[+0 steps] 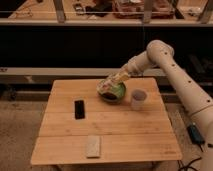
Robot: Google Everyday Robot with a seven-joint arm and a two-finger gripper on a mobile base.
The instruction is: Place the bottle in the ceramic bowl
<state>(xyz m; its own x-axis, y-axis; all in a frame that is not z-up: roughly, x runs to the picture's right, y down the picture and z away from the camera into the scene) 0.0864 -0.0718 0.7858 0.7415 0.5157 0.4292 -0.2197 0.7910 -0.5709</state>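
Observation:
The dark green ceramic bowl (119,96) stands near the back centre of the wooden table (130,135). The small clear bottle (106,85) lies tilted over the bowl's far left rim, its lower end inside the bowl. My gripper (120,77) is just above and behind the bowl, at the upper end of the bottle. The white arm reaches in from the right. I cannot tell whether the gripper still touches the bottle.
A translucent whitish cup (138,98) stands just right of the bowl. A flat black rectangular object (79,108) lies left of centre. A pale rectangular block (93,146) lies near the front edge. A dark shelf unit runs behind the table.

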